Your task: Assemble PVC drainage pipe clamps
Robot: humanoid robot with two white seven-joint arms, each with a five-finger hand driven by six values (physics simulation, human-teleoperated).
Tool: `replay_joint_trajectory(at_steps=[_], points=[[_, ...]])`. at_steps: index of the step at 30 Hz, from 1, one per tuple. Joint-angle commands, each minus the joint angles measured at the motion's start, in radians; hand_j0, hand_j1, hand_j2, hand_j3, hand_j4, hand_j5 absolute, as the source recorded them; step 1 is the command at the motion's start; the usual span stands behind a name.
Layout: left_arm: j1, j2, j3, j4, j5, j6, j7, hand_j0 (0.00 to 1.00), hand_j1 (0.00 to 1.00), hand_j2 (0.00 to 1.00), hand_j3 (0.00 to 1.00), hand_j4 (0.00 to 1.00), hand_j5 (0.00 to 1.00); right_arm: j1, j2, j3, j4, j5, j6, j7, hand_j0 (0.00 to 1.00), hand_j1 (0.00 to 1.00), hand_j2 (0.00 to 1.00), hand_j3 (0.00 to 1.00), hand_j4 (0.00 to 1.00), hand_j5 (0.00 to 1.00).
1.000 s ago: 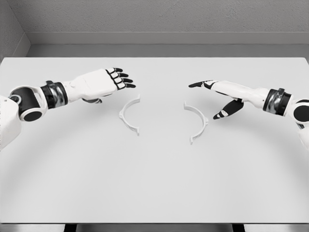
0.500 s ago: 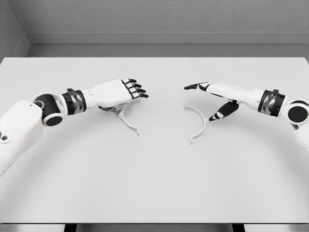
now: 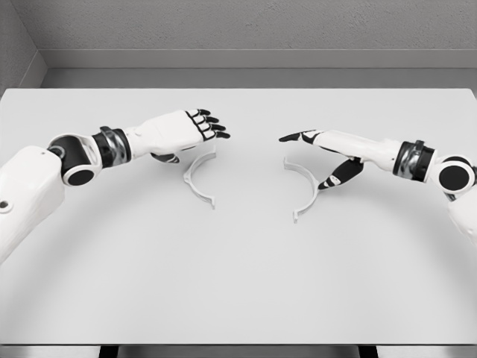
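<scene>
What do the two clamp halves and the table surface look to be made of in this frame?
Left clamp half and right clamp half: thin, white, matte half-rings with small end tabs, which looks like moulded plastic, fitting PVC; the flat simulator shading leaves this open. Table: smooth pale grey top, uniform with no grain or gloss, possibly laminate or painted board, but the render gives no firm sign.

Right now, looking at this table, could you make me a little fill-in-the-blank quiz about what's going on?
1. The number of white clamp halves lying on the table is ____.
2. The left clamp half and the right clamp half are apart, not ____.
3. The left hand and the right hand each hold ____.

Missing words: two; joined; nothing
</scene>
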Motion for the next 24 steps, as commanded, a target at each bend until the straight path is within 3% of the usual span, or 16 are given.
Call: replay_joint_trajectory(at_steps=[1,5,10,11,15,24], points=[[0.000,0.002,0.002,0.002,0.009,0.000,0.000,1.00,1.00,1.00,1.00,1.00,1.00,0.000,0.002,0.001,-0.004,-0.007,0.003,0.000,1.00,1.00,1.00,1.00,1.00,1.00],[0.002,-0.002,0.000,0.005,0.009,0.000,0.000,1.00,1.00,1.00,1.00,1.00,1.00,-0.011,-0.004,-0.010,0.002,-0.009,0.003,0.000,1.00,1.00,1.00,1.00,1.00,1.00],[0.006,-0.013,-0.011,-0.001,0.011,0.000,0.000,1.00,1.00,1.00,1.00,1.00,1.00,-0.069,0.015,-0.034,0.109,0.017,0.003,0.000,1.00,1.00,1.00,1.00,1.00,1.00],[0.006,-0.015,-0.011,-0.001,0.011,0.000,0.000,1.00,1.00,1.00,1.00,1.00,1.00,-0.089,0.030,-0.034,0.136,0.072,0.003,0.000,1.00,1.00,1.00,1.00,1.00,1.00],[0.006,-0.013,-0.011,-0.003,0.011,0.000,0.000,1.00,1.00,1.00,1.00,1.00,1.00,-0.132,0.045,-0.033,0.131,0.260,0.003,0.000,1.00,1.00,1.00,1.00,1.00,1.00],[0.009,-0.013,-0.014,-0.006,0.017,0.000,0.000,1.00,1.00,1.00,1.00,1.00,1.00,-0.147,0.079,0.018,0.134,0.266,0.003,0.000,1.00,1.00,1.00,1.00,1.00,1.00]])
